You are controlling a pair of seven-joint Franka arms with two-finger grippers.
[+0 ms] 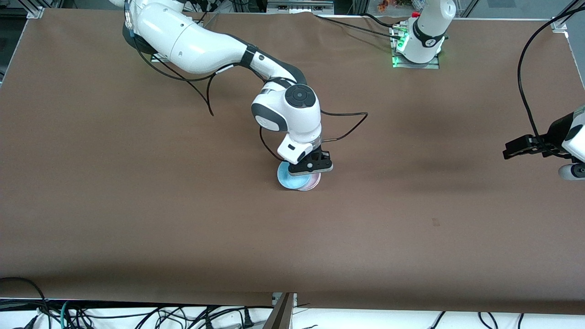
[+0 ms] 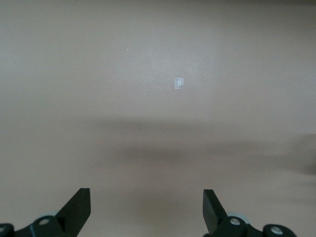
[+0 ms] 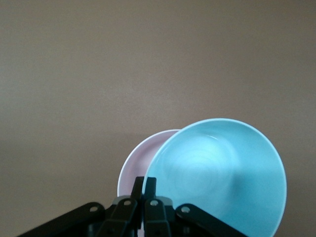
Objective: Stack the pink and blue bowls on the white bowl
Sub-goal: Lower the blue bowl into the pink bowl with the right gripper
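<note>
From my station, the small white plastic bowl can't be made out. The right gripper (image 1: pixel 311 167) covers much of the light sky-blue plastic bowl (image 1: pixel 288 179) beneath it. Only a sliver of the pale pink plastic bowl (image 1: pixel 314 183) shows beside the blue one. The left arm is cropped by the front view's edge.

No readable text, label, brand, number or sign shows anywhere in these views. The one candidate is a small pale rectangular patch (image 2: pixel 179 83) on the brown table cover (image 2: pixel 158 59) out ahead of the left gripper (image 2: pixel 147 207), and it carries no legible marking.
</note>
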